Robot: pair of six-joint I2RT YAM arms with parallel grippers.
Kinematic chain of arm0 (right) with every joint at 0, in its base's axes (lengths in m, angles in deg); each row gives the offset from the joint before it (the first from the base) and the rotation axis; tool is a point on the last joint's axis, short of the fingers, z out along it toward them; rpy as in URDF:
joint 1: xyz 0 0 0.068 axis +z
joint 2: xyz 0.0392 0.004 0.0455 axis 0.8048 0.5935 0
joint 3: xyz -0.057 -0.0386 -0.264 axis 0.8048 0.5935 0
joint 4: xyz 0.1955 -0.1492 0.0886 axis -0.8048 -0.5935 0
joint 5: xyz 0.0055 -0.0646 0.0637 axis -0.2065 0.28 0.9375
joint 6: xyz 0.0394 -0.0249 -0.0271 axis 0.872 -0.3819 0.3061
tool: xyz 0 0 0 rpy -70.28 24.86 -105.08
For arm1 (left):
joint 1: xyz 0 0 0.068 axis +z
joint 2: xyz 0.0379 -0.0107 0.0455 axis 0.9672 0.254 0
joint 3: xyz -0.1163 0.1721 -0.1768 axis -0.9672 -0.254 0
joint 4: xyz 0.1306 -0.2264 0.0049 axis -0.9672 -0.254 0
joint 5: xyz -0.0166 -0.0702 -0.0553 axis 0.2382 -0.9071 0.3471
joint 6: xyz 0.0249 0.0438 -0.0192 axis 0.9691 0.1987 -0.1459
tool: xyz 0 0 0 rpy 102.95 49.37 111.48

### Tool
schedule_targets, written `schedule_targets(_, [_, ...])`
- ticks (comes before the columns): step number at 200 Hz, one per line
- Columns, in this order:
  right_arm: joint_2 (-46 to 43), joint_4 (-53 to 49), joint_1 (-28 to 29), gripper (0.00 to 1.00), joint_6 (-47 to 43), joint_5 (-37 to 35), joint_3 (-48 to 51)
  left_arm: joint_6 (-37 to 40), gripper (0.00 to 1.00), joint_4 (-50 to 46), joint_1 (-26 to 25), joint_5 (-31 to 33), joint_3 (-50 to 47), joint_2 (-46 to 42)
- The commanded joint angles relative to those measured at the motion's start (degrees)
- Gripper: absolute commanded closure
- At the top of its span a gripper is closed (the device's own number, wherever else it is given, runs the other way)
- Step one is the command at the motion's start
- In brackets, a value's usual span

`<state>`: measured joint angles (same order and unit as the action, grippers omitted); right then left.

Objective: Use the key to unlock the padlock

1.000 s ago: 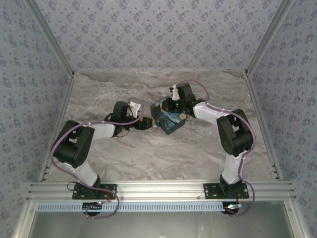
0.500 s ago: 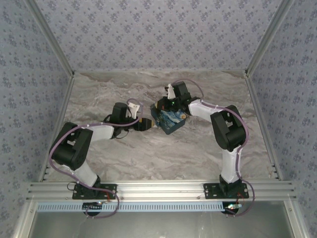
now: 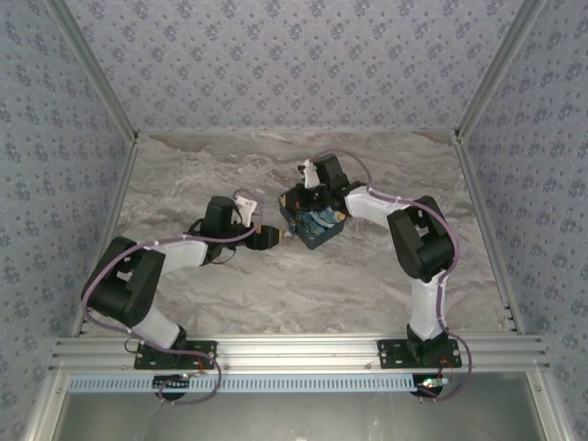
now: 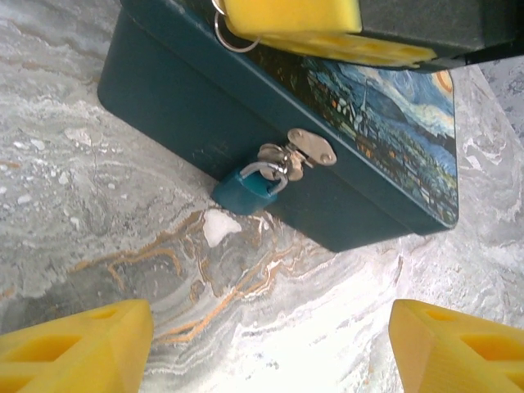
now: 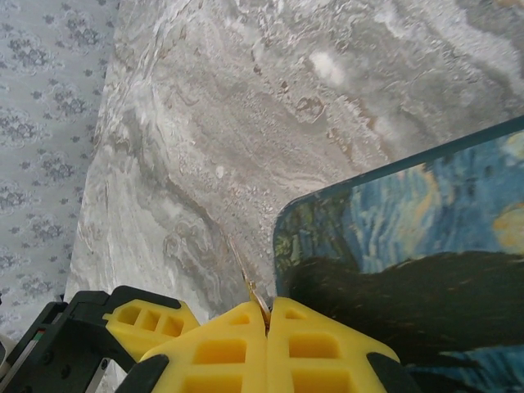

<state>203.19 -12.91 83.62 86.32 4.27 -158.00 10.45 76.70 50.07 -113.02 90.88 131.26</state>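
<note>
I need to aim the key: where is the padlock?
In the left wrist view's centre, the padlock hangs from the hasp on the side wall of the starry-night box, low near the marble table.

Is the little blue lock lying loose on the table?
No, the padlock is hooked by its shackle through the silver latch on the box's front side.

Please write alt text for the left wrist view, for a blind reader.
A tiny blue-bodied padlock with a metal shackle hangs from the silver hasp of a dark teal box with a starry-night lid, which stands on the grey marbled table. The open left gripper frames it from below. A yellow finger of the right gripper is above the lid.
</note>
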Motion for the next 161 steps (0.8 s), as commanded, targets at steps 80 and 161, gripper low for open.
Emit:
schedule_targets(80, [1.0,3.9,-1.4,1.0,5.6,6.2,3.0,0.6,0.24,1.2,-0.8,0.9,-0.7,-2.1])
schedule_targets(161, [2.5,-0.7,1.0,1.0,4.0,4.9,4.5,1.4,0.24,1.1,-1.2,1.5,-1.4,-2.7])
